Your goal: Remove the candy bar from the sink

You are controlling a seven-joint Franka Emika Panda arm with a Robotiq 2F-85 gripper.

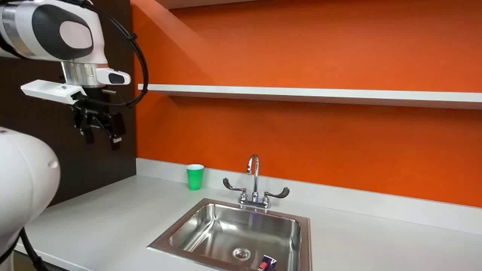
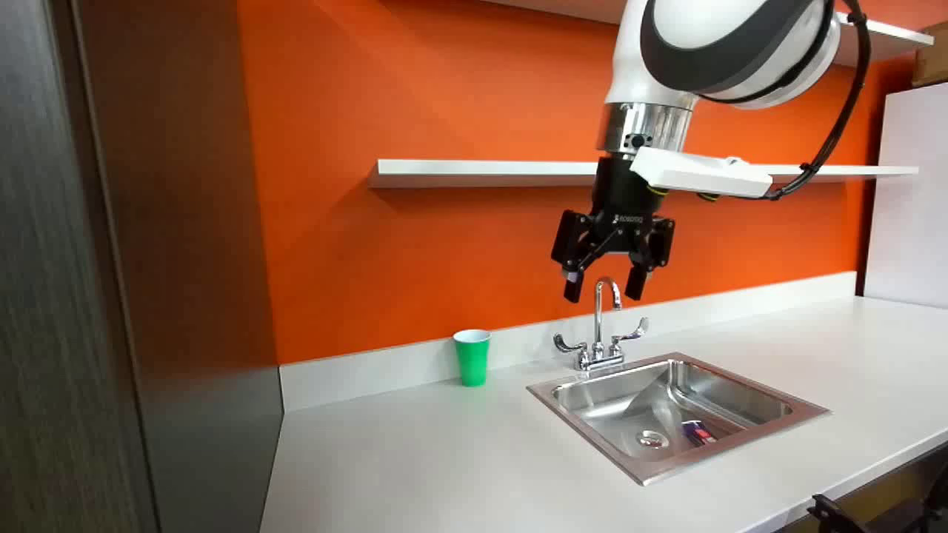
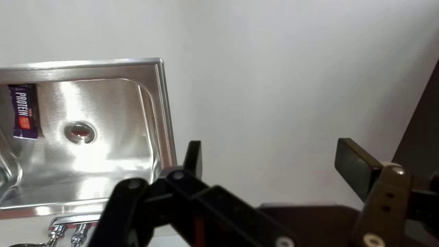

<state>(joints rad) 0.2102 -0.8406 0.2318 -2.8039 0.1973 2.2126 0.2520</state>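
Observation:
The candy bar is a dark purple wrapped bar with an orange-red patch. It lies flat on the sink floor beside the drain in both exterior views (image 1: 267, 262) (image 2: 698, 433) and at the far left of the wrist view (image 3: 23, 111). The sink is a rectangular steel basin (image 1: 305, 241) (image 2: 592, 434) (image 3: 151, 73). My gripper (image 1: 102, 142) (image 2: 604, 289) (image 3: 269, 151) is open and empty, high above the counter. In the wrist view its fingers are over the counter to the right of the basin, with the left finger overlapping the sink's edge.
A chrome faucet with two handles (image 1: 255, 188) (image 2: 598, 333) stands at the sink's back rim. A green cup (image 1: 195, 177) (image 2: 472, 359) stands on the counter by the orange wall. A white shelf (image 1: 301, 91) (image 2: 481, 169) runs along the wall. A dark panel (image 1: 94, 165) borders the counter.

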